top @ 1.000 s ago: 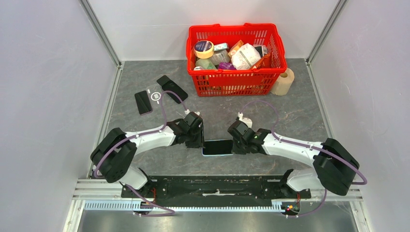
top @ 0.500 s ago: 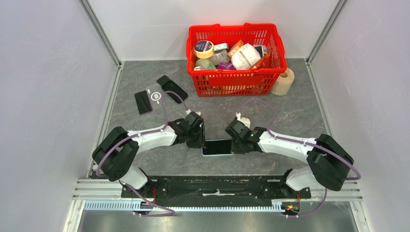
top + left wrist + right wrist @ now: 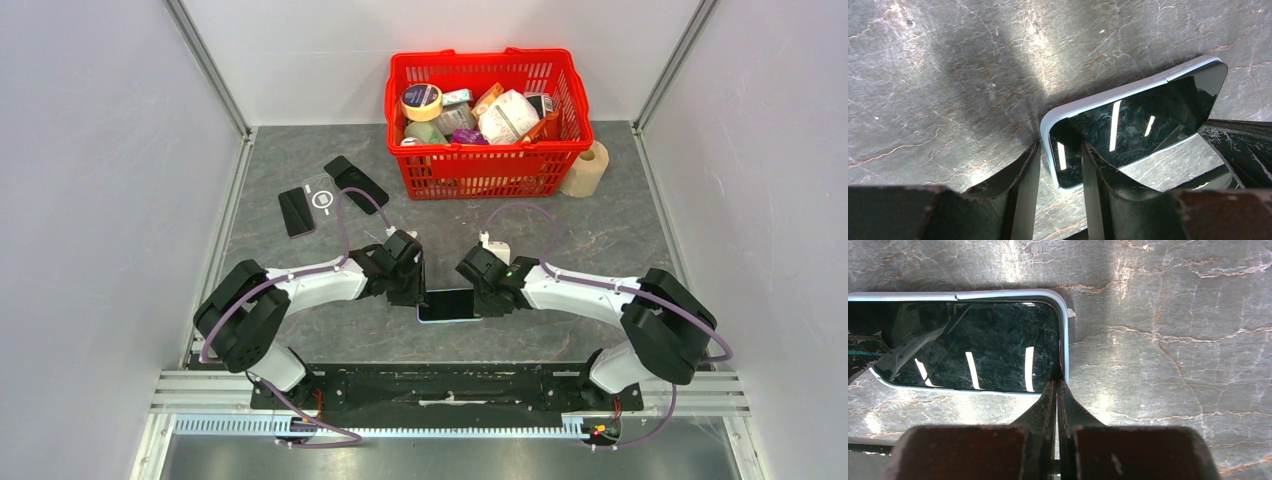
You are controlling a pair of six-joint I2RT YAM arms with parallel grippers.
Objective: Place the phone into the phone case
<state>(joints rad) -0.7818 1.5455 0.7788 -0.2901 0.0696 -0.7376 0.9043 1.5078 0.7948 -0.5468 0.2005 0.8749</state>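
Observation:
A black-screened phone [image 3: 450,305] lies flat on the grey table inside a pale blue case, between both grippers. My left gripper [image 3: 413,290] is open at its left end. In the left wrist view the phone [image 3: 1138,120] shows with the case rim [image 3: 1048,130] between the jaws of my left gripper [image 3: 1060,150], one finger on the table and the other [image 3: 1098,170] over the screen. My right gripper [image 3: 483,297] is shut with nothing in it. In the right wrist view its closed tips [image 3: 1056,382] touch the phone's [image 3: 968,347] right edge at the case rim [image 3: 1064,330].
A red basket [image 3: 480,170] full of groceries stands at the back, with a paper roll [image 3: 588,168] to its right. At the back left lie a black phone [image 3: 298,211], a clear case [image 3: 322,193] and another dark phone or case [image 3: 356,182].
My right forearm has shifted slightly left, and the gripper has turned and come down a little at the phone's right end. The left gripper and the phone stay about where they were.

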